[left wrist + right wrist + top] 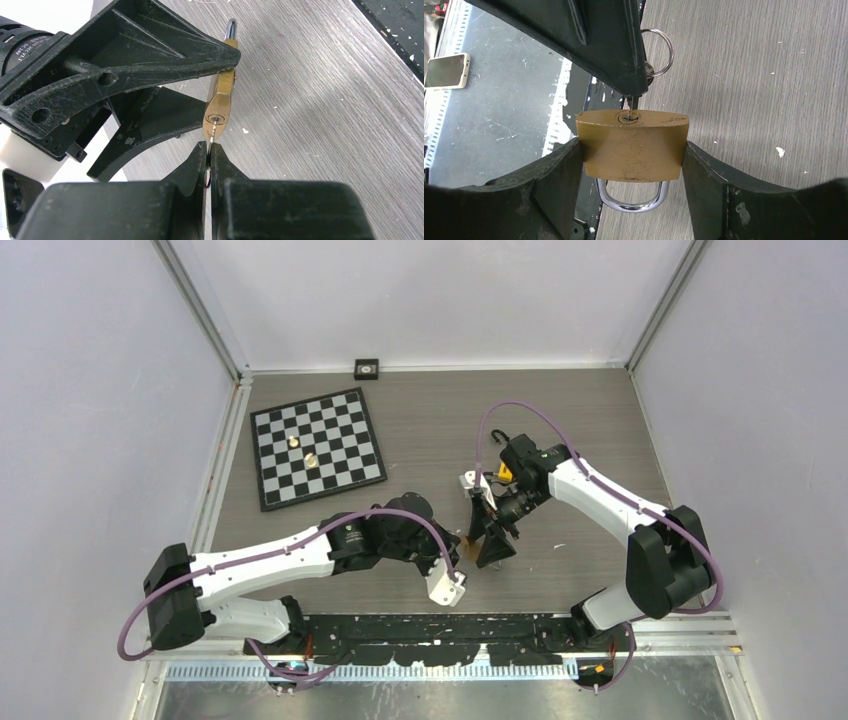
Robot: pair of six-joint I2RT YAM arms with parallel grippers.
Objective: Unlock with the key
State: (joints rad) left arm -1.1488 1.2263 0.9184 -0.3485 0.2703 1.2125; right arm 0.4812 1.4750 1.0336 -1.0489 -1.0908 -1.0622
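Observation:
A brass padlock (pixel 631 147) with a steel shackle (pixel 634 200) is held above the table by its two sides, my right gripper (pixel 631 155) shut on it. The key (pixel 629 104) stands in the keyhole on the lock's bottom face, its ring (pixel 663 47) hanging behind. In the left wrist view my left gripper (pixel 208 148) is shut on the key (pixel 212 136), whose blade enters the padlock (pixel 219 102). From the top view both grippers meet near the table's middle front, the left (pixel 462 558) just before the right (pixel 490 530).
A chessboard (pixel 315 447) with two small pieces lies at the back left. A small black square object (pixel 367 367) sits by the back wall. A phone (pixel 446 70) lies on the dark floor beyond the table's near edge.

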